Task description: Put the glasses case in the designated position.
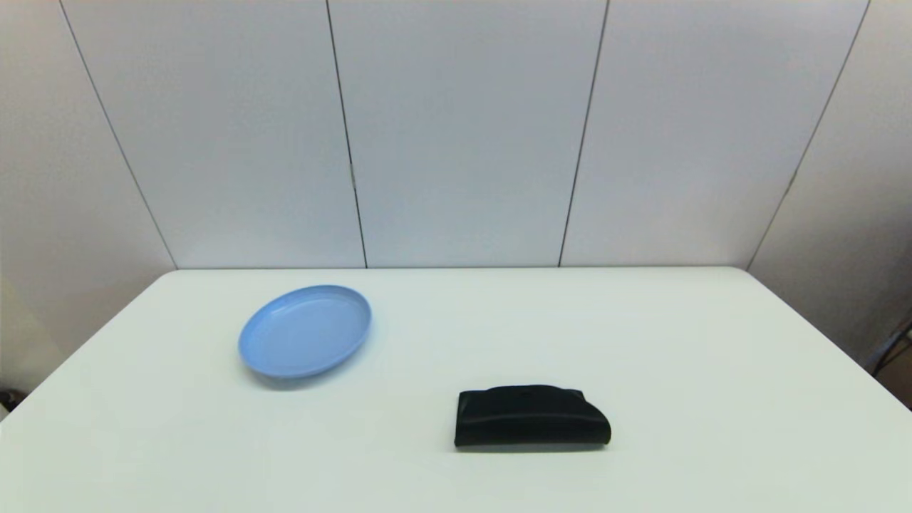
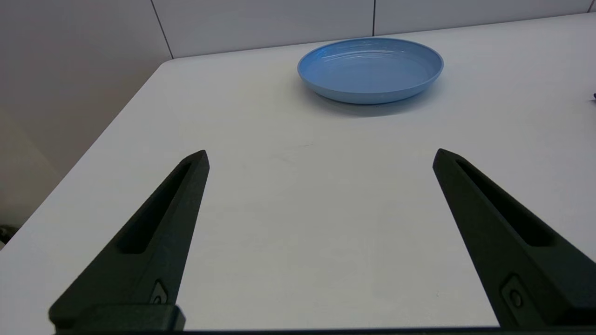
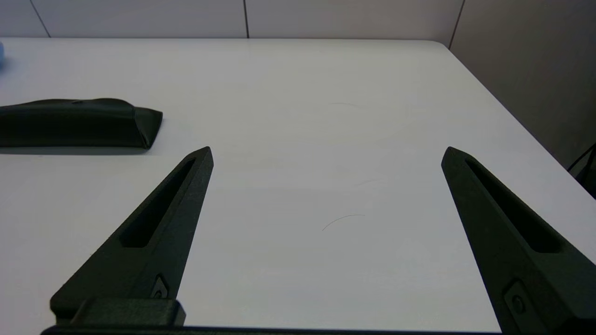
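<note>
Glasses case (image 1: pixel 531 417) is lying flat on the white worktop (image 1: pixel 712 370), toward the near edge and a little right of centre, its squared end pointing left and its rounded end right. Nothing is touching it. Both arms are sitting low at the near edge: the left pincer (image 2: pixel 320 156) and the right pincer (image 3: pixel 327 153) are each standing wide apart, gripping nothing. Farther back and to the left, well apart from the case, a light blue plate (image 1: pixel 305 331) is resting.

White table (image 1: pixel 712 370), bearing light blue plate (image 1: pixel 305 330) and black glasses case (image 1: pixel 531 417), apart.
</note>
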### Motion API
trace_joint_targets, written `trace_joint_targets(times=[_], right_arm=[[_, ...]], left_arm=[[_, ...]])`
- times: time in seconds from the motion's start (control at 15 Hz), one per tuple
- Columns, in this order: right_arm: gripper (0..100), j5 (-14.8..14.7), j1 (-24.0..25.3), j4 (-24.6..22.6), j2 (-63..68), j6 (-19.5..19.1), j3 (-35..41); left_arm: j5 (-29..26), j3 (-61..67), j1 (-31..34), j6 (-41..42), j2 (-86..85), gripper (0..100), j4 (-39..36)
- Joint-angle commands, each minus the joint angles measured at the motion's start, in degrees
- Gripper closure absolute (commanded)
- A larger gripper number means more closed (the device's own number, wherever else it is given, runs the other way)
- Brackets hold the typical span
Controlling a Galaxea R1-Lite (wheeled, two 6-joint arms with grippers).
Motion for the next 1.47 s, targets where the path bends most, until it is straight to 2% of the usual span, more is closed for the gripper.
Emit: trace_joint_targets(times=[0.07,1.47], right_arm=[[0,0.0,0.0,0.0,0.1,0.0,-0.1],[0,0.0,0.0,0.0,0.0,0.0,0.0]], left_arm=[[0.0,0.0,0.0,0.1,0.1,0,0.0],[0.0,0.0,0.0,0.1,0.1,0,0.0]])
